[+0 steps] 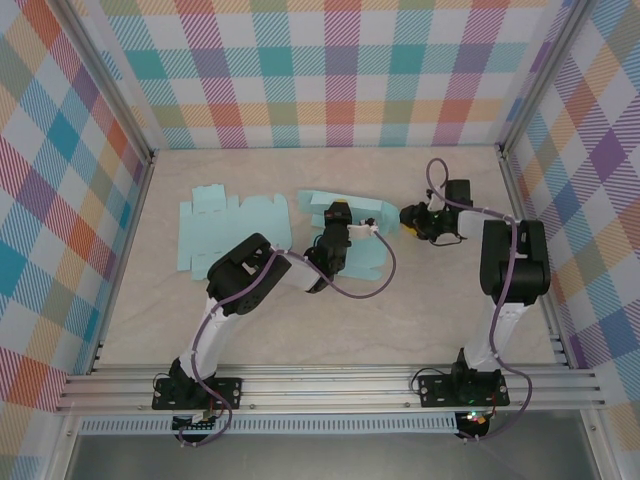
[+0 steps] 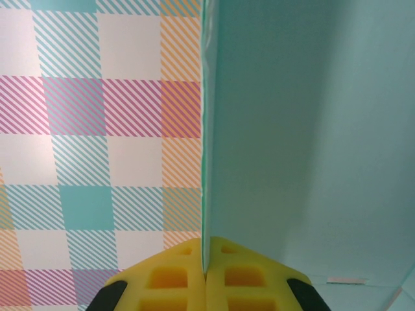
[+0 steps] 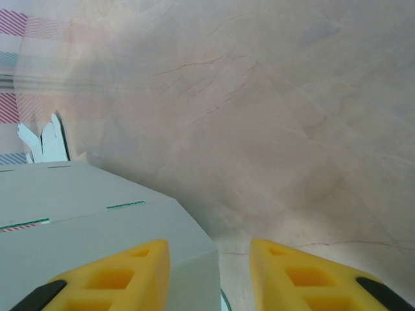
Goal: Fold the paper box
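Paper box (image 1: pixel 368 255), pale teal and only partly raised, sits near the middle of the tabletop (image 1: pixel 330 330), and both of my arms reach in to it. My left arm (image 1: pixel 240 275) stretches across from the near left, and my left jaws are at the box's far middle part. From my left wrist I see these jaws pressed together on the thin edge of one teal panel (image 2: pixel 311 129). The panel stands on edge between my yellow pads (image 2: pixel 175 278), with the checked wall (image 2: pixel 97 129) behind it. My right arm (image 1: pixel 512 262) bends in from the right side, and my right jaws are just beside the box's right end. From my right wrist these jaws stand spread and pinch nothing. One yellow fingertip (image 3: pixel 130 272) hangs over a flat panel of the box (image 3: pixel 84 214), the other over bare tabletop (image 3: pixel 272 116), and the panel's corner pokes into the gap between them. A second teal sheet (image 1: pixel 225 230) lies flat to the left of the box, apart from both of my jaws.
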Robot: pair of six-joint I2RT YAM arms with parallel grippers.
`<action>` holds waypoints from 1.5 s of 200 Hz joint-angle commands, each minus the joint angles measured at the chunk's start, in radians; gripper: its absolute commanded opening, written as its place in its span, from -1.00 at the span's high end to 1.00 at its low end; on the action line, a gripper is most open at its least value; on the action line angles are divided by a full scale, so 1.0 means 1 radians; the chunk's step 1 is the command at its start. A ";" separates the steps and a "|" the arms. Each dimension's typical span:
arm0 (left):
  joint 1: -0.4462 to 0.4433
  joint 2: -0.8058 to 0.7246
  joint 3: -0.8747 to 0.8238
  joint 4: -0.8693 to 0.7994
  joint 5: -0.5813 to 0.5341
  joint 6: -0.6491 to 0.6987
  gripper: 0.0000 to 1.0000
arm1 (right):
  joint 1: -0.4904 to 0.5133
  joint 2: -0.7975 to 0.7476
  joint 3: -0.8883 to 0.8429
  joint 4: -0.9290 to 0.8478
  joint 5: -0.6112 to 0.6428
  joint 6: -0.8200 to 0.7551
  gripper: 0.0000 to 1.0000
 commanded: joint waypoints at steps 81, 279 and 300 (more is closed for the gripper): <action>-0.010 0.031 -0.031 0.042 0.032 0.023 1.00 | 0.080 -0.098 -0.138 0.122 0.004 -0.044 0.13; -0.010 -0.174 -0.120 -0.268 0.150 -0.104 1.00 | 0.164 -0.174 -0.250 0.295 0.137 -0.055 -0.13; -0.009 -0.190 -0.118 -0.315 0.156 -0.124 1.00 | 0.173 -0.181 -0.256 0.324 0.159 -0.053 -0.12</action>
